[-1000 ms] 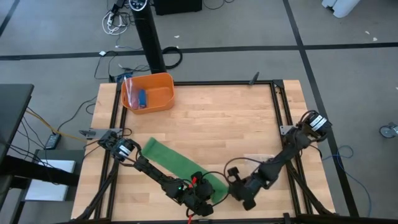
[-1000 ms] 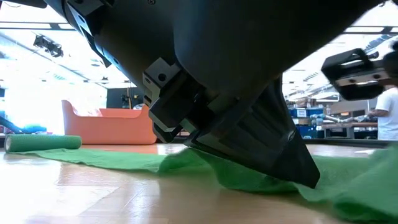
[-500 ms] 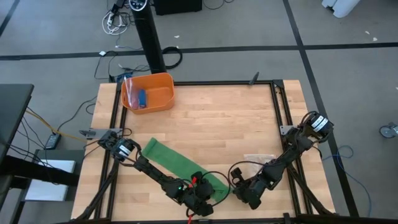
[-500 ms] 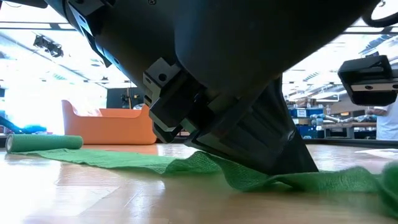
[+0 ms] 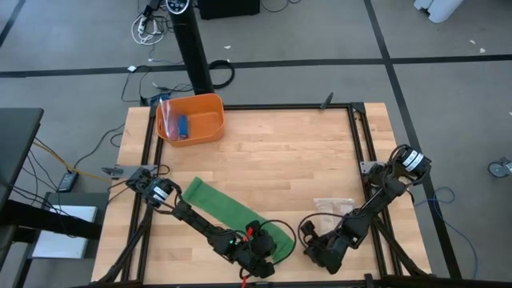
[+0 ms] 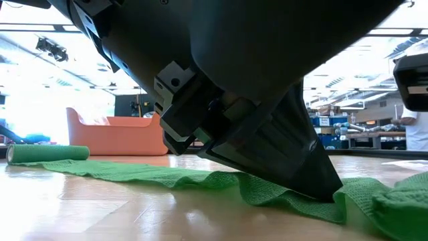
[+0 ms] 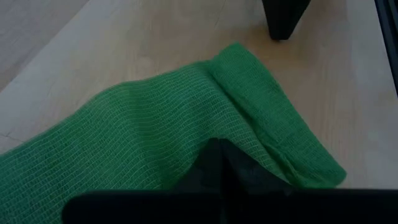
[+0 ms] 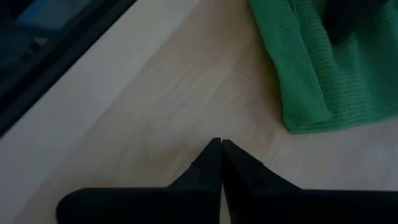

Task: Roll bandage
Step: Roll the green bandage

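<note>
L tool (image 7: 217, 155) is down at the near edge of the tabletop (image 5: 280, 152), fingers together and pressed onto the near end of the bandage (image 5: 232, 212); whether cloth is pinched between them can't be told. In the L wrist view the green weave bunches up on both sides of the tips, w/ a folded edge running off beside them. In the low view the tool's tip sits right on the rumpled strip.

R tool (image 8: 219, 149) is just beside that same end but off the fabric, fingers together, nothing in them, tips over bare wood. The bandage's folded corner lies near, not touching.

From the L tool the strip runs flat and diagonal across the wood toward the far left, under the L arm. Its far end looks like a small roll in the low view.

Clear plastic bag (image 5: 332, 206) lies near the R arm. Orange bin (image 5: 210, 112) sits at the far-left corner, w/ a small blue item (image 5: 182, 126) inside.
</note>
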Action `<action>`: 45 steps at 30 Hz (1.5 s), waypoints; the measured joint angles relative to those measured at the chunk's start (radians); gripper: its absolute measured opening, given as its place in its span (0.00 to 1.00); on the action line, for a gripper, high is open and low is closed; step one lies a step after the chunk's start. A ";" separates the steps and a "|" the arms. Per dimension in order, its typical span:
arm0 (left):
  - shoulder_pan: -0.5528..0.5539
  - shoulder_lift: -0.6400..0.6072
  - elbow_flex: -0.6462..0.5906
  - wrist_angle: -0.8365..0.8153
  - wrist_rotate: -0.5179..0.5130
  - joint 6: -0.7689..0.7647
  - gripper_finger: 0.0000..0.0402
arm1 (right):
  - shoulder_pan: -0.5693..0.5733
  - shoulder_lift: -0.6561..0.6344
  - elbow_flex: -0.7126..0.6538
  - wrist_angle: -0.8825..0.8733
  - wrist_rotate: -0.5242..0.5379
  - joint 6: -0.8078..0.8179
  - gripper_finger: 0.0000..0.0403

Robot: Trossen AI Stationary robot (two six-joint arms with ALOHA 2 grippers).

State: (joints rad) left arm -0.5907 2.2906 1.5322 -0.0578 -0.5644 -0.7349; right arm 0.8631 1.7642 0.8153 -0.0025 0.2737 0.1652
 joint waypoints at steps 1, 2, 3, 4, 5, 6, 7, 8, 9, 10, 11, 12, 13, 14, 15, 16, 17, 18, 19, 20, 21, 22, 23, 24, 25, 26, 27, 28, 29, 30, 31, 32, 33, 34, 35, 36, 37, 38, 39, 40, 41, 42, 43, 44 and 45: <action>0.000 0.000 0.000 0.000 0.000 0.000 0.00 | 0.000 -0.002 0.000 0.007 0.003 0.017 0.05; 0.000 0.000 0.000 0.000 0.000 0.000 0.00 | 0.000 -0.005 0.000 0.018 0.005 0.032 0.07; 0.000 0.000 0.000 0.000 0.000 0.000 0.00 | -0.006 -0.010 0.005 0.027 0.009 0.042 0.09; 0.000 0.000 0.000 0.000 0.000 0.000 0.00 | -0.015 -0.015 0.015 0.035 0.013 0.050 0.11; 0.000 0.000 0.000 0.000 0.000 0.000 0.00 | -0.026 -0.019 0.027 0.050 0.017 0.059 0.12; 0.000 0.000 0.000 0.000 0.000 0.000 0.00 | -0.042 -0.023 0.040 0.055 0.021 0.066 0.14; 0.000 0.000 0.000 0.000 0.000 0.000 0.00 | -0.060 -0.024 0.052 0.052 0.026 0.070 0.15; 0.000 0.000 0.000 0.000 0.000 0.000 0.00 | -0.079 -0.024 0.065 0.052 0.023 0.071 0.16; 0.000 0.000 0.000 0.000 0.000 0.000 0.00 | -0.097 -0.024 0.077 0.050 0.008 0.072 0.17; 0.000 0.000 0.000 0.000 0.000 0.000 0.00 | -0.119 -0.024 0.088 0.052 -0.016 0.073 0.17; 0.000 0.000 0.000 0.000 0.000 0.002 0.00 | -0.141 -0.022 0.097 0.054 -0.049 0.073 0.17; 0.000 0.000 0.000 0.001 0.000 0.004 0.00 | -0.160 -0.018 0.103 0.056 -0.084 0.073 0.17; 0.000 0.000 0.000 0.001 0.000 0.005 0.00 | -0.179 -0.016 0.103 0.054 -0.122 0.073 0.17; 0.001 0.000 0.000 0.000 0.000 0.005 0.00 | -0.198 -0.015 0.102 0.044 -0.151 0.073 0.16; 0.001 0.000 0.000 0.000 0.000 0.005 0.00 | -0.212 -0.011 0.102 0.040 -0.174 0.073 0.16; 0.001 0.000 0.000 0.000 0.000 0.006 0.00 | -0.224 -0.004 0.102 0.043 -0.186 0.073 0.16; 0.001 0.000 0.000 0.000 0.000 0.006 0.00 | -0.231 -0.002 0.102 0.036 -0.191 0.073 0.16; 0.002 0.000 0.000 0.000 0.000 0.006 0.00 | -0.236 0.002 0.101 0.031 -0.197 0.073 0.16; 0.002 0.000 0.000 0.000 0.000 0.009 0.00 | -0.243 0.011 0.102 0.039 -0.212 0.073 0.16; 0.002 0.000 0.000 0.001 0.000 0.016 0.00 | -0.247 0.019 0.104 0.038 -0.225 0.073 0.16; 0.002 0.000 0.000 0.001 0.000 0.017 0.00 | -0.250 0.031 0.103 0.026 -0.236 0.074 0.16; 0.002 0.000 0.000 0.001 0.000 0.017 0.00 | -0.254 0.045 0.102 0.027 -0.246 0.081 0.16; 0.002 0.000 0.000 0.001 0.000 0.017 0.00 | -0.257 0.058 0.102 0.028 -0.251 0.085 0.16; 0.002 0.000 0.000 0.001 0.000 0.017 0.00 | -0.258 0.068 0.102 0.028 -0.247 0.090 0.16; 0.002 0.000 0.000 0.002 0.000 0.016 0.00 | -0.259 0.077 0.103 0.034 -0.242 0.095 0.16; 0.002 0.000 0.000 0.002 0.000 0.016 0.00 | -0.258 0.082 0.107 0.036 -0.234 0.096 0.16; 0.002 0.000 0.000 0.001 0.000 0.016 0.00 | -0.258 0.082 0.110 0.033 -0.232 0.096 0.16; 0.002 0.000 0.000 0.001 0.000 0.016 0.00 | -0.258 0.082 0.112 0.032 -0.226 0.096 0.15; 0.002 0.000 0.000 0.002 0.000 0.016 0.00 | -0.258 0.083 0.113 0.031 -0.219 0.096 0.15; 0.002 0.000 0.000 0.001 0.000 0.016 0.00 | -0.257 0.083 0.115 0.030 -0.217 0.096 0.13; 0.002 0.000 0.000 0.000 0.000 0.015 0.00 | -0.257 0.082 0.117 0.029 -0.217 0.096 0.12; 0.002 0.000 0.000 0.000 0.000 0.012 0.00 | -0.257 0.082 0.118 0.031 -0.217 0.097 0.10; 0.002 0.000 0.000 -0.001 0.000 0.012 0.00 | -0.257 0.082 0.118 0.031 -0.218 0.097 0.07; 0.002 0.000 0.000 -0.001 0.000 0.012 0.00 | -0.257 0.082 0.118 0.029 -0.219 0.096 0.04; 0.002 0.000 0.000 -0.001 0.000 0.012 0.00 | -0.256 0.082 0.118 0.026 -0.221 0.096 0.02; 0.002 0.000 0.000 -0.001 0.000 0.011 0.00 | -0.254 0.082 0.118 0.024 -0.222 0.096 0.01; 0.002 0.000 0.000 -0.003 0.000 0.011 0.00 | -0.251 0.082 0.118 0.021 -0.221 0.096 0.01; 0.002 0.000 0.000 -0.003 0.000 0.011 0.00 | -0.248 0.082 0.118 0.021 -0.222 0.096 0.02; 0.002 0.000 0.000 -0.003 0.000 0.011 0.00 | -0.242 0.082 0.118 0.021 -0.224 0.096 0.02; 0.002 0.000 0.000 -0.003 0.000 0.012 0.00 | -0.238 0.082 0.118 0.021 -0.233 0.096 0.01; 0.002 0.000 0.000 -0.003 0.000 0.011 0.00 | -0.233 0.082 0.118 0.023 -0.237 0.096 0.01; 0.002 0.000 0.000 -0.003 0.000 0.011 0.00 | -0.228 0.083 0.118 0.027 -0.235 0.103 0.01; 0.002 0.000 0.000 -0.003 0.000 0.011 0.00 | -0.221 0.083 0.118 0.036 -0.224 0.104 0.02; 0.002 0.000 0.000 -0.004 0.000 0.009 0.00 | -0.214 0.083 0.118 0.049 -0.214 0.104 0.03; 0.002 0.000 0.000 -0.005 0.000 0.005 0.00 | -0.209 0.083 0.118 0.060 -0.206 0.104 0.05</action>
State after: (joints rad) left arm -0.5888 2.2906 1.5322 -0.0627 -0.5642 -0.7303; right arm 0.6536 1.8469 0.9337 0.0577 0.0682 0.2689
